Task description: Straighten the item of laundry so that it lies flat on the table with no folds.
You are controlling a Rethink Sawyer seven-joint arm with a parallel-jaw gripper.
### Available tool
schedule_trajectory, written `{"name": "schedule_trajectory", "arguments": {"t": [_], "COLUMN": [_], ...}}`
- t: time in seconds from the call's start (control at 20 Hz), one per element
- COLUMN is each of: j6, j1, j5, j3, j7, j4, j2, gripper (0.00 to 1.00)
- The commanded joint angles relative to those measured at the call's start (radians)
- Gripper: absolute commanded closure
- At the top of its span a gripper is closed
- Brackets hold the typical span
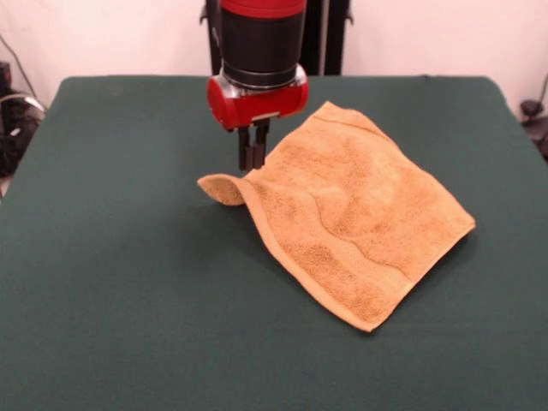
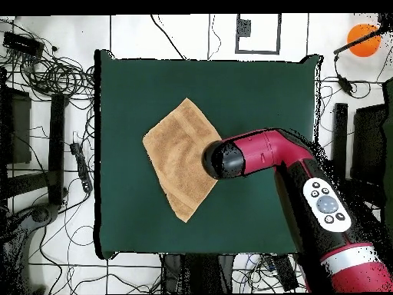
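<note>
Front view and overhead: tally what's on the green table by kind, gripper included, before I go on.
Towel, golden-orange: 1
Gripper, red and black, fingers close together above the towel's curled corner: 1
Table, dark green: 1
Total: 3

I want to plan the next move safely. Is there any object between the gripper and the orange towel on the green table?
Nothing visible stands between them. The gripper hangs directly above the curled-over corner of the golden-orange terry-cloth towel, and the dark green table around the towel carries no other object.
</note>
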Motion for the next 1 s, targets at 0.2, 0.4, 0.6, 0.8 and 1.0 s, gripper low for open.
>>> {"name": "schedule_trajectory", "arguments": {"t": [0.2,0.4,0.6,0.8,1.0], "j6": [0.073,0.073,0.071,0.073,0.073], "j1": [0.014,0.008,0.001,0.001,0.001], "j5": [-0.035,-0.032,-0.032,-0.034,-0.038], "j3": [0.04,0.047,0.048,0.05,0.051], "j7": [-0.23,-0.239,-0.24,-0.239,-0.236], "j4": [-0.011,-0.009,-0.001,-0.003,-0.002], "j2": [0.086,0.088,0.085,0.085,0.085], "gripper": [1.0,1.0,1.0,1.0,1.0]}}
